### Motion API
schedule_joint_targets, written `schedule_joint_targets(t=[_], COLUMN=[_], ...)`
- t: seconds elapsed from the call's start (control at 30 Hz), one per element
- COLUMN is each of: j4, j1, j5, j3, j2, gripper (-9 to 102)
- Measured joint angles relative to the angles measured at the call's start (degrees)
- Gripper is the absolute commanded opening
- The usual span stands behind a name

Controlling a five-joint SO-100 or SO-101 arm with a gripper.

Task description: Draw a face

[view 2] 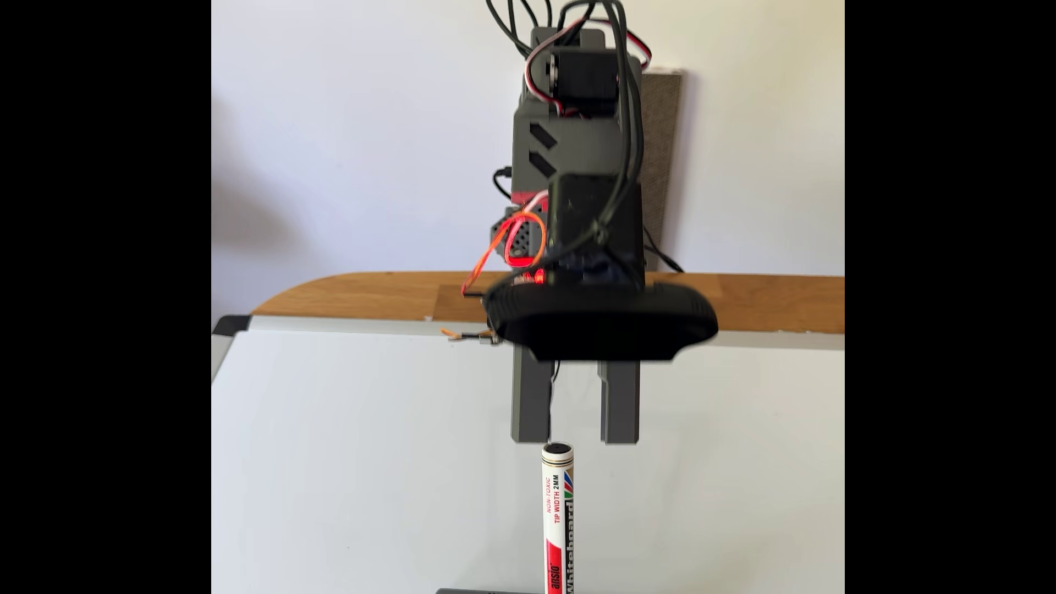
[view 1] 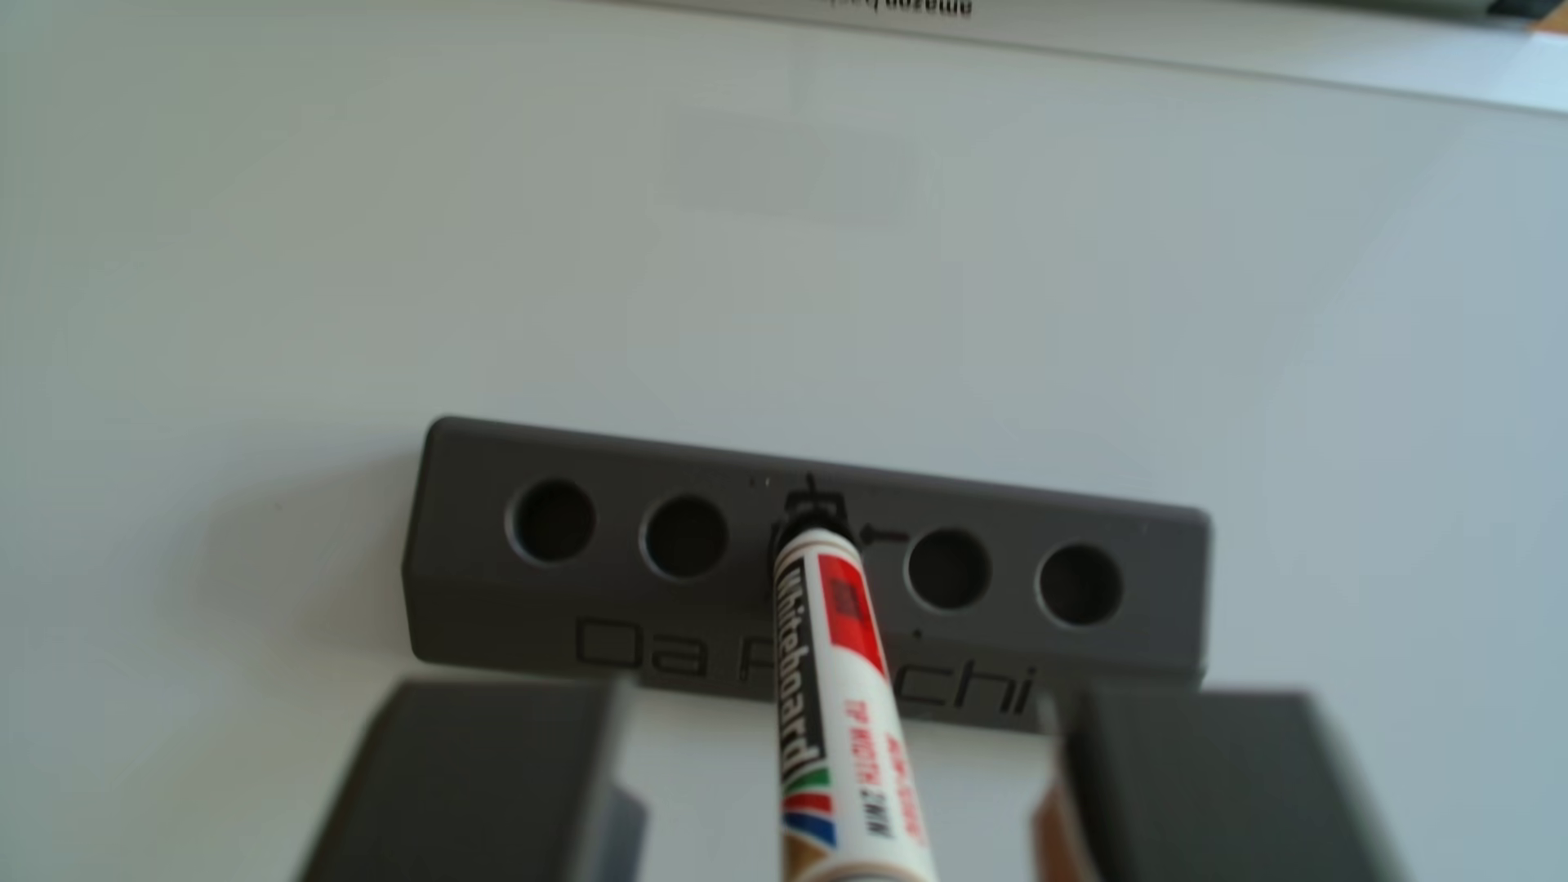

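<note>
**Pincer open above the marker, nothing gripped**

Pincer hangs with its two dark fingers spread wide, tips pointing down, empty. In the fixed view the marker's top end sits just below and between the tips, nearer the finger on the view's left; no contact visible.

Whiteboard marker stands upright in the middle hole of a grey holder block, which has two empty holes on each side. Standing it tail-up presents the barrel for a grasp from above, so the nib would face down once lifted. The other view looks along the fingers and shows the barrel centred in the gap between them.

Whiteboard lies flat on the wooden surface; its face looks blank, no strokes seen.

Judgement: pick-up step, drawing not begun. Next move likely a straight descent around the barrel, then closing. Risk: an off-centre finger could strike the marker's top and tip it in its hole.
</note>
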Motion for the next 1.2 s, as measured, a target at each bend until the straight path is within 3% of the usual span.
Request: schedule_joint_targets(t=[1.2], j4=[2.8], j1=[1.3], j5=[0.2], j3=[2.3], j2=[-2.6], gripper=[99])
